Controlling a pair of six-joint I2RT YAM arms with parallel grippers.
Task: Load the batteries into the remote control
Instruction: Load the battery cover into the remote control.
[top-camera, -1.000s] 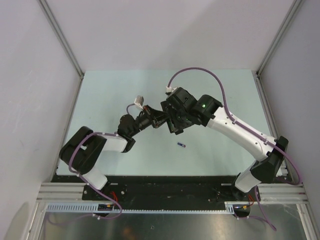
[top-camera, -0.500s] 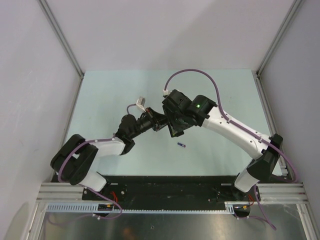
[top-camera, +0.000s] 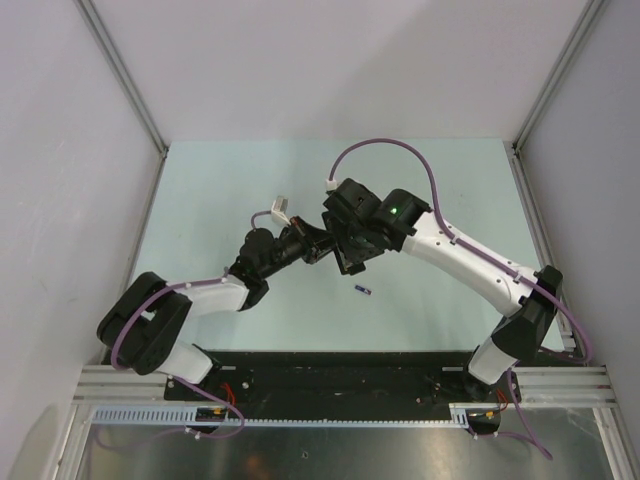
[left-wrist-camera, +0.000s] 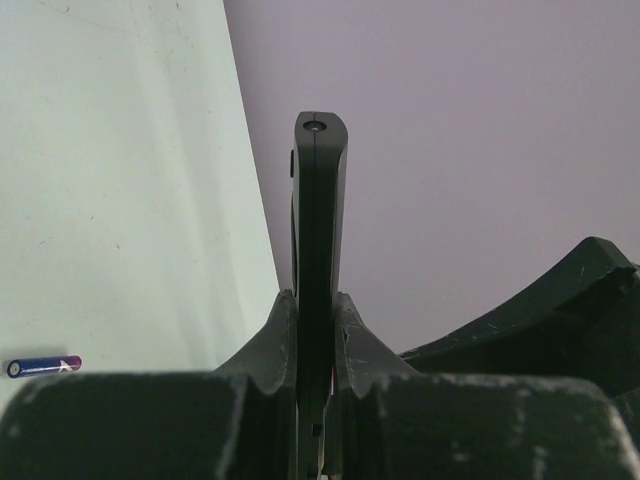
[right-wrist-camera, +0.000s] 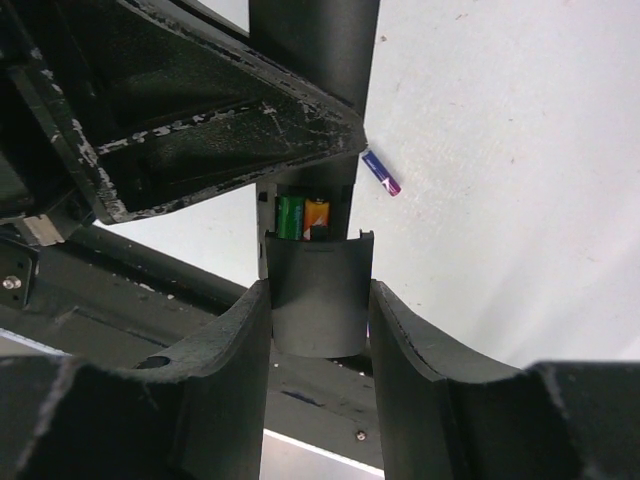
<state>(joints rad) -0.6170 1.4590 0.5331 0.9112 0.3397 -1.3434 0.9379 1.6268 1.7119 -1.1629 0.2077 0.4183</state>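
Observation:
The remote control (left-wrist-camera: 318, 220) is a slim black bar seen edge on, and my left gripper (left-wrist-camera: 318, 310) is shut on it. In the right wrist view its open recess shows a green battery (right-wrist-camera: 290, 216) and an orange battery (right-wrist-camera: 317, 216) side by side. My right gripper (right-wrist-camera: 318, 292) is shut on a dark grey battery cover (right-wrist-camera: 318, 265), whose top edge sits at the recess just below the batteries. In the top view the left gripper (top-camera: 318, 246) and right gripper (top-camera: 346, 254) meet above the middle of the table.
A blue-purple battery (top-camera: 363, 290) lies loose on the pale green table (top-camera: 220, 180) just in front of the grippers, also in view as the blue-purple battery (left-wrist-camera: 44, 366) and the blue-purple battery (right-wrist-camera: 381, 173). Grey walls stand on three sides.
The left arm's elbow has swung left and lower, and the right wrist has edged slightly left. Both grips are unchanged.

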